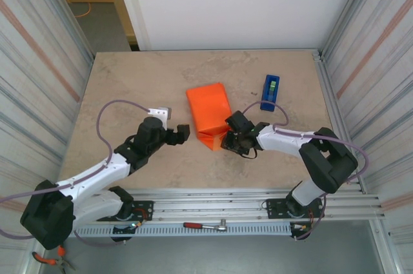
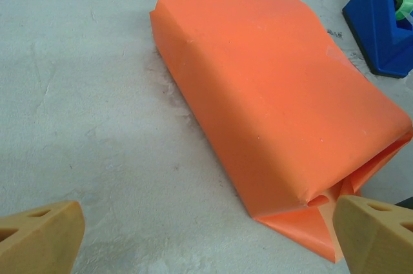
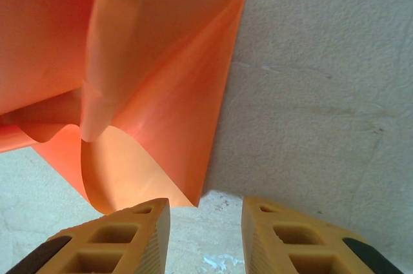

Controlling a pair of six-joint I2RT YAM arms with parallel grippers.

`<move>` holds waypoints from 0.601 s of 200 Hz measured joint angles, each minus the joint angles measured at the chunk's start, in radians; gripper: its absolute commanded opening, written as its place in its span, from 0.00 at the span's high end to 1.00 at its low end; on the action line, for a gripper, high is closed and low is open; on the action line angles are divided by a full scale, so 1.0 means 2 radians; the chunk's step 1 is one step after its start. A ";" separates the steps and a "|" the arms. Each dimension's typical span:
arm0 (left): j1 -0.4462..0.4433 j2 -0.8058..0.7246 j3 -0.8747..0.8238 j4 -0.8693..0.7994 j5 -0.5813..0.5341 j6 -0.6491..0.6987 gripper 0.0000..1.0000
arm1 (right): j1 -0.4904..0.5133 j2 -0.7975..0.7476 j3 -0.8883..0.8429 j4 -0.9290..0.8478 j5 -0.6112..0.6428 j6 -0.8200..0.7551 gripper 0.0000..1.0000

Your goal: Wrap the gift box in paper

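1. Paper (image 1: 208,114) is folded round into a flat parcel mid-worktop. The gift box is presumably inside, hidden by the paper.
2. Step, as I read it: body wrap done, now closing the near end. The flaps there (image 3: 161,93) are loose but partly folded in, with one triangular tab lying flat on the worktop (image 2: 303,229).
3. Right claw (image 1: 231,140) sits at that near end, jaws half-parted with nothing between them. Its fingertips (image 3: 129,232) are just short of the flap's edge.
4. Left claw (image 1: 182,133) is fully released, just left of the parcel and clear of it.
5. Next move calls for pinching the loose flap and folding it up against the box end, while the left claw pins the parcel so it doesn't slide. Thin paper, so tear and crumple risk.
6. Blue tape dispenser (image 1: 271,92) stands near the parcel's far right corner, ready for sealing.
7. Worktop (image 1: 129,87) is beige and stone-look, matte. A hammer lies on the front rail.
8. Room: ribbed metal panels on both sides, white wall behind, doorway at far left.
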 measured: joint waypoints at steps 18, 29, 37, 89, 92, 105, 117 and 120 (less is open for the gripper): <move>0.000 0.000 -0.003 0.000 0.000 0.000 0.01 | 0.000 0.007 0.004 0.002 -0.002 0.000 0.67; 0.000 0.000 -0.003 0.002 0.000 0.000 0.01 | 0.001 0.011 0.007 0.004 -0.002 0.000 0.67; 0.000 0.000 -0.004 0.003 0.000 0.000 0.01 | 0.001 0.014 0.009 0.005 -0.002 0.000 0.68; 0.000 0.004 -0.004 0.011 0.000 -0.002 0.01 | 0.003 0.024 0.013 0.009 -0.002 0.000 0.73; 0.000 0.005 -0.004 0.011 0.000 -0.002 0.01 | 0.003 0.024 0.013 0.009 -0.002 0.000 0.73; 0.000 0.008 -0.004 0.011 0.000 -0.002 0.01 | 0.003 0.024 0.013 0.009 -0.002 0.000 0.76; 0.000 0.011 -0.004 0.011 0.000 -0.003 0.01 | 0.003 0.025 0.013 0.008 -0.001 0.000 0.78; 0.000 0.011 -0.004 0.012 0.000 -0.003 0.01 | 0.003 0.025 0.013 0.008 -0.001 0.000 0.79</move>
